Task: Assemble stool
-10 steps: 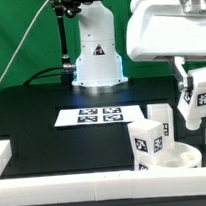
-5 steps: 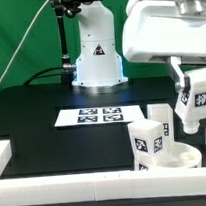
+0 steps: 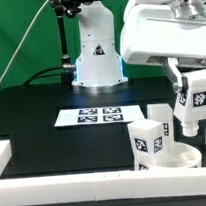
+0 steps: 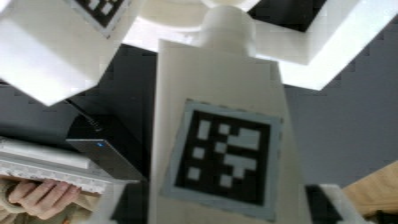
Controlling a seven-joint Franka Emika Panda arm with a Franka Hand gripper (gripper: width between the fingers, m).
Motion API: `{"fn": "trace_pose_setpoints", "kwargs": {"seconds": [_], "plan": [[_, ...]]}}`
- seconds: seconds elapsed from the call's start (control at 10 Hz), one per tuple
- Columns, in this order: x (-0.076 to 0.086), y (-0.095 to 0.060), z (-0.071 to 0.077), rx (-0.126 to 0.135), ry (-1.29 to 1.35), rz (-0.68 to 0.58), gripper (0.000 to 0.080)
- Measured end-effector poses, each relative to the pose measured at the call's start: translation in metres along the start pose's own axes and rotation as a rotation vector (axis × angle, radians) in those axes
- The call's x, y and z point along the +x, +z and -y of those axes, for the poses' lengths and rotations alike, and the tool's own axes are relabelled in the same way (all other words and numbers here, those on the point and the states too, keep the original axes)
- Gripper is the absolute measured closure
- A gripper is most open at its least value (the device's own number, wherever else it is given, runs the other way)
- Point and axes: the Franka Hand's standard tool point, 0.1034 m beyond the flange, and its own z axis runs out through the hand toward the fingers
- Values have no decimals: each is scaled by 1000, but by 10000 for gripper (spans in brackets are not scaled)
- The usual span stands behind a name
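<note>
At the exterior view's right, the gripper [image 3: 195, 112] hangs above the black surface [image 3: 51, 100] with a white stool leg [image 3: 197, 101] clamped between its fingers, the leg lifted clear of everything and showing a black-and-white tag on its face. Below it and a little toward the exterior view's left, the round seat [image 3: 181, 152] lies low on the surface against the front border rail [image 3: 97, 185]. Two more legs stand upright at the seat: one tagged leg [image 3: 146, 141] at its near edge and another leg [image 3: 161, 120] just behind that. Farther back, near the middle of the surface, the marker board [image 3: 89, 116] lies flat in front of the arm's white base [image 3: 95, 53].

From the wrist view, the held leg [image 4: 222, 140] fills most of the picture, a long white block with its square tag facing the camera. White gripper fingers [image 4: 71, 60] press on it from both sides near its upper end, so the gripper is closed on the leg. Dark surface [image 4: 98, 110] shows beside it; the blurred edges at the corners I cannot make out.
</note>
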Motion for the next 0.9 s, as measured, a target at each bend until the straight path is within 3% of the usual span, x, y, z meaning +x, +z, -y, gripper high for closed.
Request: {"fn": "trace_pose_setpoints", "kwargs": {"seconds": [0.9], "plan": [[-1, 10, -4, -7, -38, 14, 474]]}}
